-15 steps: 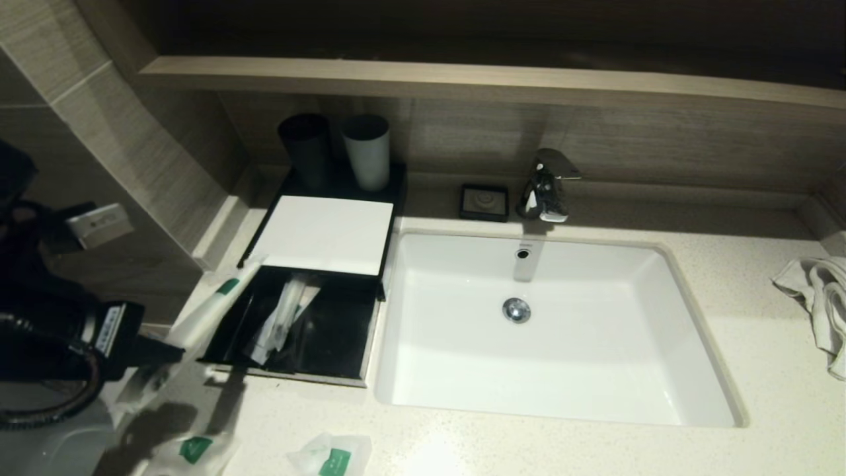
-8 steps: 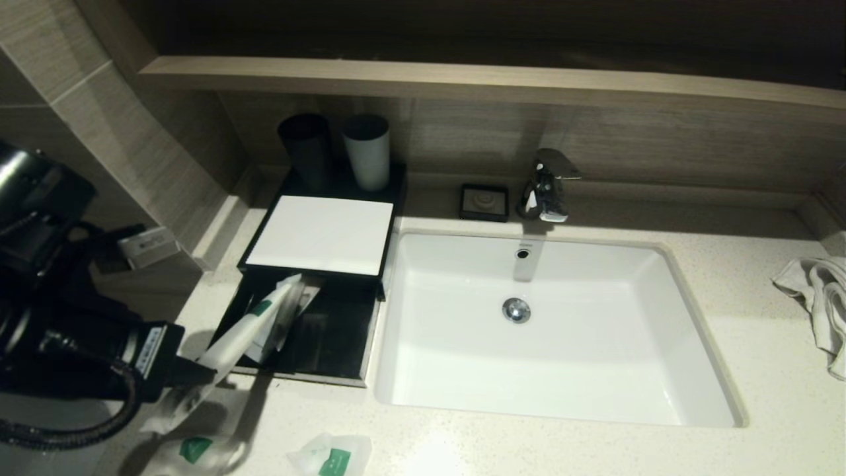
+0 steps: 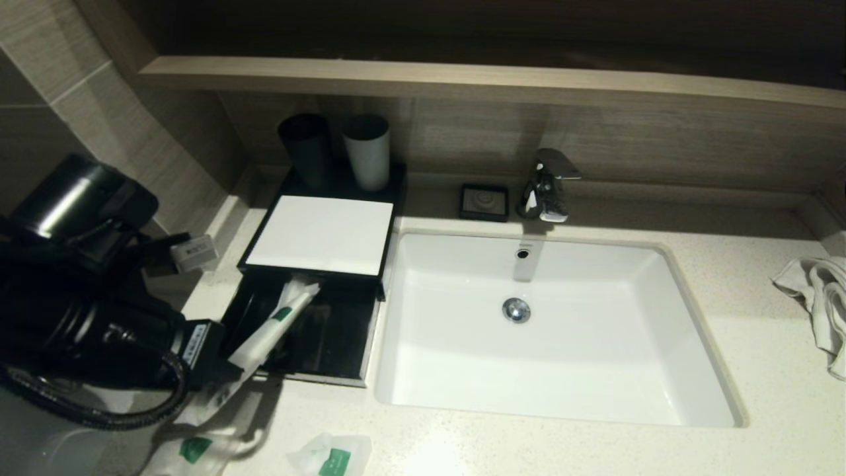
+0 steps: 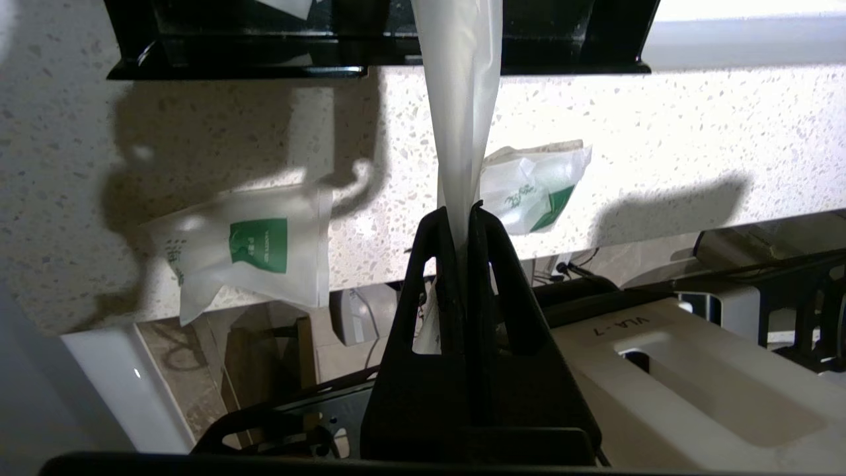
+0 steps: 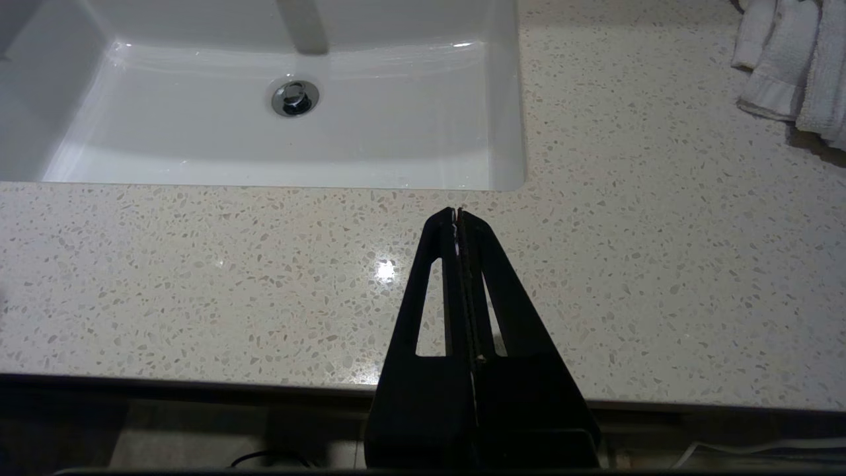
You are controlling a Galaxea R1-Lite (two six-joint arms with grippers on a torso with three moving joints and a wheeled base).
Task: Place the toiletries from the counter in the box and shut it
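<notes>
Since a second ago your left hand [image 3: 225,360] has swung the long packet [image 3: 274,327] from beside the box's left edge to over the open drawer [image 3: 330,344]; the tip now sits in toward the box [image 3: 320,231] mouth. That hand is clenched on the packet's near end, pinched flat between the fingers [image 4: 436,264] in the wrist view.

Key relation: the packet runs away from your hand, up and toward the box, long axis roughly in line with the drawer's depth. Far end is above the first packet [image 3: 297,291], which already lies inside the drawer; near end hangs past the drawer's front lip. Touching or just above the drawer contents, can't tell. My read: you need to carry it further in before letting go, or the tail may stay draped over the front edge and foul the drawer when it shuts.

Still out on the surface [image 3: 595,449]: two small pouches with green labels, one [image 3: 198,449] just below your left hand by the surface edge, the other [image 3: 330,456] a bit toward the sink [image 3: 694,330]. Both lie nearer the left arm.

Right hand [image 5: 457,215] is parked, clenched on nothing, over the bare front of the surface before the sink. Towel [image 3: 816,297] at far right, cups [image 3: 337,152] behind the box, not involved.

Roughly halfway: drawer still open.
</notes>
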